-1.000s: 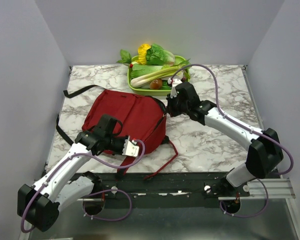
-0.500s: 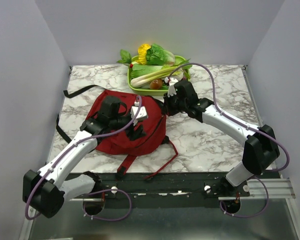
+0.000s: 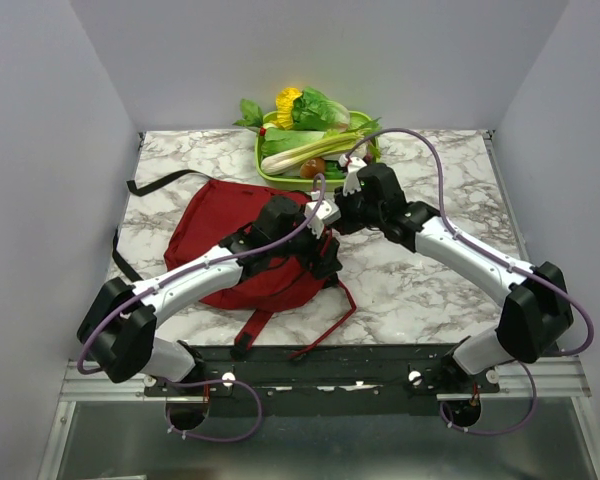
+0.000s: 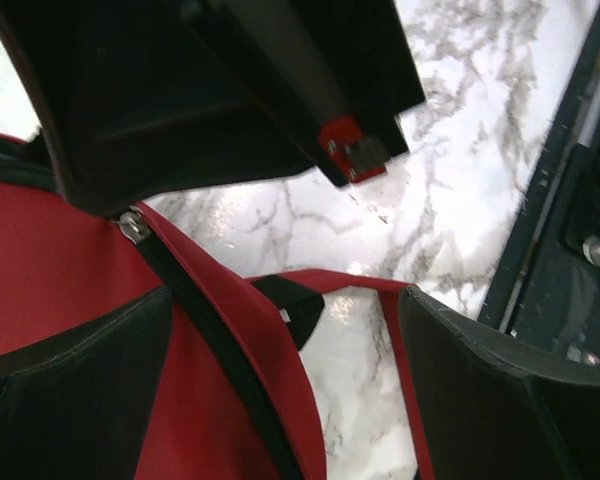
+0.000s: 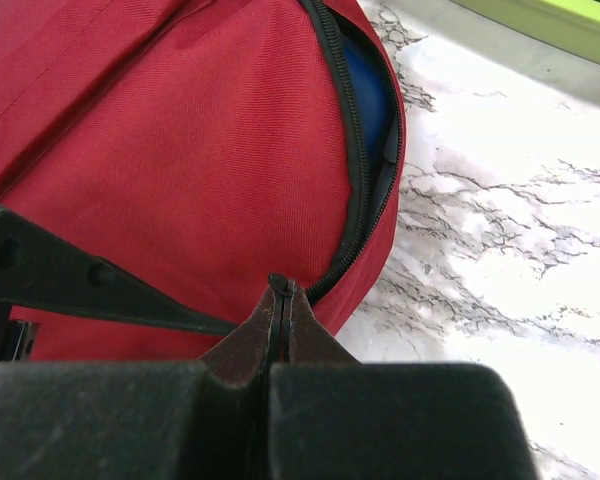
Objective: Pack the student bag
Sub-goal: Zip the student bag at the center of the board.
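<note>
While clamped tight, right tool point(image 5: 280, 296) on zipper point(image 5: 346, 140).

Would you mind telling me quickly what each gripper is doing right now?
Left gripper: open, empty, over the backpack's edge.
Right gripper: shut on the backpack's zipper.
</note>
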You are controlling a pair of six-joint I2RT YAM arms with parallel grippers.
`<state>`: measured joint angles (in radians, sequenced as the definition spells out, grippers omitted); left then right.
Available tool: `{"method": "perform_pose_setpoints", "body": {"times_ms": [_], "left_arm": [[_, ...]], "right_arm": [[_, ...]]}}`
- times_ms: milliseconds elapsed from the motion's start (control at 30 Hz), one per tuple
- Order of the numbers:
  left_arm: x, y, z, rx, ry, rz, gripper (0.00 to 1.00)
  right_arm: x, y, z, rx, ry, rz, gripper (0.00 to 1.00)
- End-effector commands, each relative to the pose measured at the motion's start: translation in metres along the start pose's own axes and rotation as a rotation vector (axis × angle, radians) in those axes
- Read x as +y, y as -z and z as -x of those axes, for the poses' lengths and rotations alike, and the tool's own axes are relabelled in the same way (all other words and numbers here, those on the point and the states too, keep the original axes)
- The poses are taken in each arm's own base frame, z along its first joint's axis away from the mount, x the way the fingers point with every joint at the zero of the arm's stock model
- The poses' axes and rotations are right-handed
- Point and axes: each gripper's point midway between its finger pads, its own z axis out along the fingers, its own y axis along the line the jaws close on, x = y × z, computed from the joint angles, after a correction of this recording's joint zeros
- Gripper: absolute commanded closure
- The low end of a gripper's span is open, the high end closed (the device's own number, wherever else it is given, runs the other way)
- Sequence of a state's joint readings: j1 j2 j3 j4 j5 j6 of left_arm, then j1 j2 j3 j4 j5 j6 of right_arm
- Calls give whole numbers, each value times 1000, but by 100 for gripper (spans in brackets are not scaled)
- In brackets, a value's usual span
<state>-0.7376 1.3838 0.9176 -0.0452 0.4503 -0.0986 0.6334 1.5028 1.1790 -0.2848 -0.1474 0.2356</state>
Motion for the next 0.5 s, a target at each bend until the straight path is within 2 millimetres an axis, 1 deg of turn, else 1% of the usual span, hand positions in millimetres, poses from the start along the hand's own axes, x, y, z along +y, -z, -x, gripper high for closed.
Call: {"method": "perform_pose_setpoints", "body": {"times_ms": [0,33,67,300,400,433,467], "left_arm": [[24,-8,24,-61,-82,201,1],[30,-7,24,-57,-102,226,1],[37,-7,17,-29,-106,263,1],[56,2,6,20,-167,379,2],[58,2,-2,46,-190,382,11],[56,1,-3,49,-196,370,18],[53,1,-3,50,-199,357,22]], "right_arm": [[5,11,13,-64,-2,24,99],[5,11,13,-64,-2,24,99],[6,12,13,-66,-1,28,99],[11,17,17,-80,10,51,99],[12,17,17,-77,10,55,99],[12,17,17,-77,10,55,99],[11,16,17,-79,12,54,99]]}}
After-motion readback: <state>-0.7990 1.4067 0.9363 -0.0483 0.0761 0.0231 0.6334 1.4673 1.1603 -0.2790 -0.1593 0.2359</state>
